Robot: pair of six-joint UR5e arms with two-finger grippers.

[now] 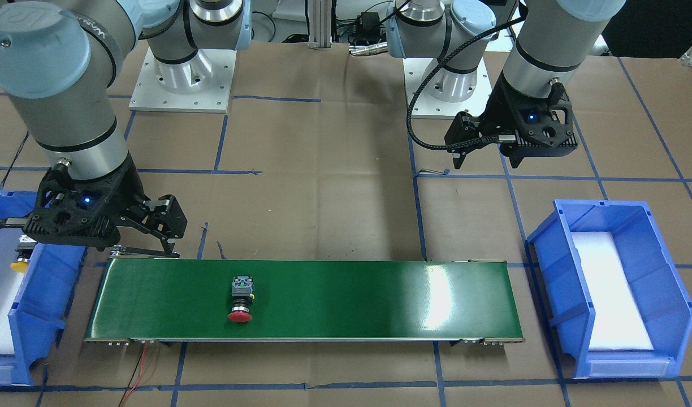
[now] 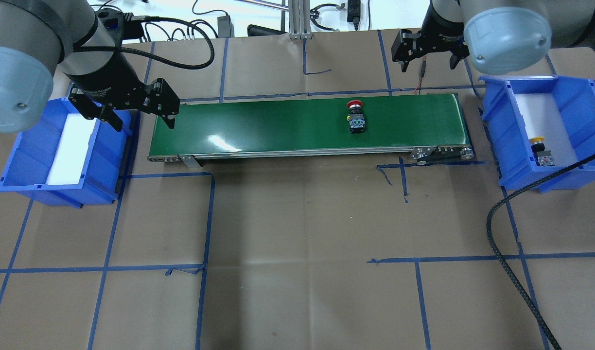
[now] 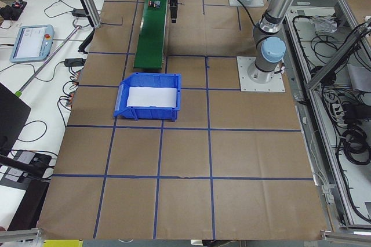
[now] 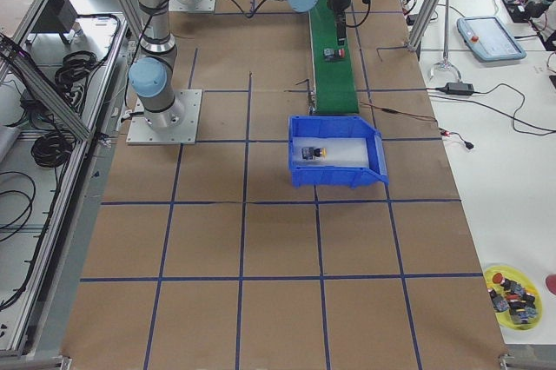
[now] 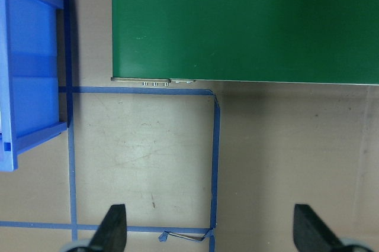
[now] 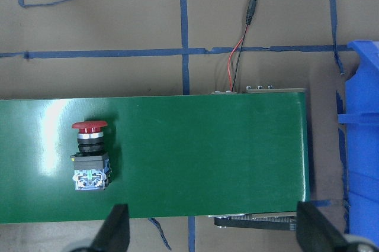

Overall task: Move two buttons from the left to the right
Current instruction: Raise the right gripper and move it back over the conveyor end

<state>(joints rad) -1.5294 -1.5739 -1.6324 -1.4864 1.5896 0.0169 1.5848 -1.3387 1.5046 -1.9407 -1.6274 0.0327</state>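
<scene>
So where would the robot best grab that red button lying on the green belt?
Probably from straight above, by the boxy black-grey body of the red button. It lies on its side on the green belt, so the body's flat sides face along the belt; the round cap would slip. The open right tool hangs nearest.

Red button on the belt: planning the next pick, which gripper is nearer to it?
Right. The right gripper hangs by the right end of the belt, near the red button; the left gripper hangs at the opposite end.
</scene>
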